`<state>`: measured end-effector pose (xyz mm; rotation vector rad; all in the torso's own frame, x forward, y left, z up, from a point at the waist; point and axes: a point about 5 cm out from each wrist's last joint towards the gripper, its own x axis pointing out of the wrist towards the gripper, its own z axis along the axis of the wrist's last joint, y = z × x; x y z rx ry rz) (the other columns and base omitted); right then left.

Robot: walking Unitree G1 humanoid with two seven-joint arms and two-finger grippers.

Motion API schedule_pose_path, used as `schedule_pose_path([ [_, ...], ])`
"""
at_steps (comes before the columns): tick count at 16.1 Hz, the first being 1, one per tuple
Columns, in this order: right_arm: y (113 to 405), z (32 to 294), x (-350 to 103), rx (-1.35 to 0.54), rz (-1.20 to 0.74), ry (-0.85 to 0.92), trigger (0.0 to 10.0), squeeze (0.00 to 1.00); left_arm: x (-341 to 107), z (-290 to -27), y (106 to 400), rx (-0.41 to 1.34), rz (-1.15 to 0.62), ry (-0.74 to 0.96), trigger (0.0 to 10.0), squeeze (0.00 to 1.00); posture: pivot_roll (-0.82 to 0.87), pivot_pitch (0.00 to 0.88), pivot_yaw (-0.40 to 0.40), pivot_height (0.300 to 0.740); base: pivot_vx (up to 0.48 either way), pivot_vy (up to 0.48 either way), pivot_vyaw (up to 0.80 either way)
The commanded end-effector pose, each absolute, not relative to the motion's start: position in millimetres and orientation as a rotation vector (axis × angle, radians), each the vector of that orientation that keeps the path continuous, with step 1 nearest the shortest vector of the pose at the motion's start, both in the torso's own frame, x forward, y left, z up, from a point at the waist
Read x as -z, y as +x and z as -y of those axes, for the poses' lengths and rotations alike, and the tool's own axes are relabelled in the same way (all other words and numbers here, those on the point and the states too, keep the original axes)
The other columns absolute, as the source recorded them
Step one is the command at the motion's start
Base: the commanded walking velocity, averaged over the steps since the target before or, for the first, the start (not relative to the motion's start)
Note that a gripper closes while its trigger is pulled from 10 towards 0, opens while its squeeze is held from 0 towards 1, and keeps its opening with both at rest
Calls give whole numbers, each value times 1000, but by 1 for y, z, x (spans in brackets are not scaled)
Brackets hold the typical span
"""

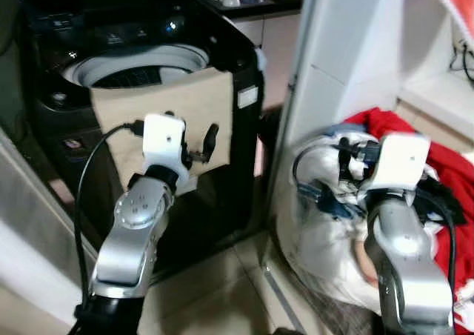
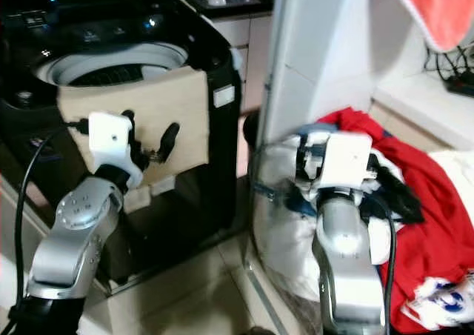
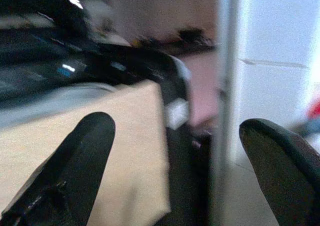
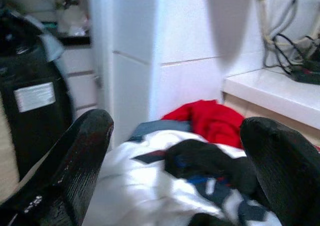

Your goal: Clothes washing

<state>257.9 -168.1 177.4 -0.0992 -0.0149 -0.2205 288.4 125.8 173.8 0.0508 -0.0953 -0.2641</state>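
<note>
a black top-loading washing machine [image 1: 148, 68] stands on the tiled floor [image 1: 222, 290], a beige cardboard sheet against its front; left claw [image 3: 175, 136] and right claw [image 4: 175, 136] both spread apart, the right over a laundry pile [image 2: 415, 224].

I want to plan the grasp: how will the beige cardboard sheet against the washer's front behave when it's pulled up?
The beige cardboard sheet lies flat against the washing machine front, so it is probably stiff and would keep its shape from any pinch point. It looks thin, so likely light.
</note>
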Motion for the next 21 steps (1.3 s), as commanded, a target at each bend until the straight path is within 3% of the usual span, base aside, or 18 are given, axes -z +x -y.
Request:
schedule_pose_path([
  [1, 257, 170, -181, 228, 15, -82, 10000, 0, -179, -120, 290, 324, 107, 29, 10000, 0, -111, 0, 11, 740, 0, 0, -788],
  [6, 260, 164, -183, 147, 4, -63, 10000, 0, -183, -119, 295, 331, 139, 28, 10000, 0, -117, 0, 16, 740, 0, 0, -790],
  [13, 256, 164, -174, 149, -40, -31, 10000, 0, -179, -121, 297, 333, 121, 45, 10000, 0, -115, 0, 20, 740, 0, 422, -793],
  [15, 257, 164, -175, 137, -37, -39, 10000, 0, -178, -120, 298, 328, 107, 66, 10000, 0, -119, 0, 23, 740, 0, 341, 0],
  [18, 258, 161, -175, 107, -37, -42, 10000, 0, -175, -120, 298, 316, 93, 95, 10000, 0, -119, 0, 22, 740, 0, -435, 0],
  [21, 260, 157, -174, 67, -32, -91, 10000, 0, -172, -125, 294, 291, 74, 37, 10000, 0, -113, 0, 15, 740, 0, 0, 0],
])
